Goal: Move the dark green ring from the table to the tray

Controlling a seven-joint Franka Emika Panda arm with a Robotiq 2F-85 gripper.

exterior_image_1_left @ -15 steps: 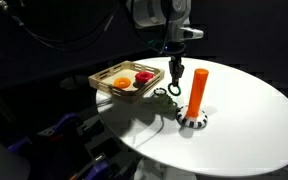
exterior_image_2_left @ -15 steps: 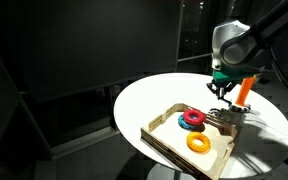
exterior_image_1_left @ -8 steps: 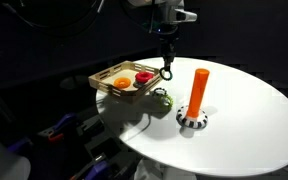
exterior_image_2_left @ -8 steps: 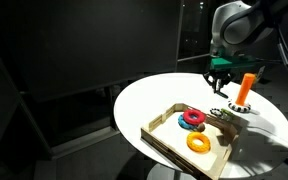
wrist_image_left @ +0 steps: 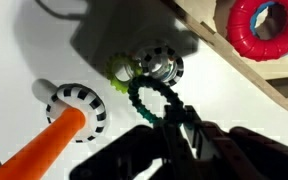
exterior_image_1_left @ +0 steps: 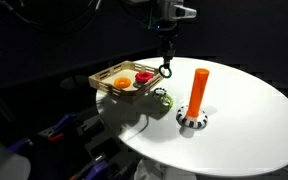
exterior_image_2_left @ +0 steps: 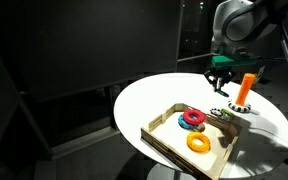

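Note:
My gripper (exterior_image_1_left: 166,66) hangs in the air beside the tray's near corner, above the table. It is shut on the dark green ring (exterior_image_1_left: 166,72), which dangles from the fingertips. In the wrist view the ring (wrist_image_left: 149,100) sticks out from the gripper (wrist_image_left: 174,125), well above the table. The gripper also shows in an exterior view (exterior_image_2_left: 221,80). The light-tan wooden tray (exterior_image_1_left: 97,82) holds a red and a yellow ring; it also shows in an exterior view (exterior_image_2_left: 156,120) and in the wrist view (wrist_image_left: 206,22).
An orange peg (exterior_image_1_left: 198,88) stands on a black-and-white striped base (exterior_image_1_left: 192,121) to one side of the gripper. A lime-green ring (exterior_image_1_left: 163,98) lies on the white round table (exterior_image_1_left: 254,125) under the gripper. A red ring (exterior_image_2_left: 193,118) and a yellow ring (exterior_image_2_left: 198,143) lie in the tray.
The gripper has risen from the table with the dark green ring in it and moved slightly toward the tray. In the last half second it has hardly moved.

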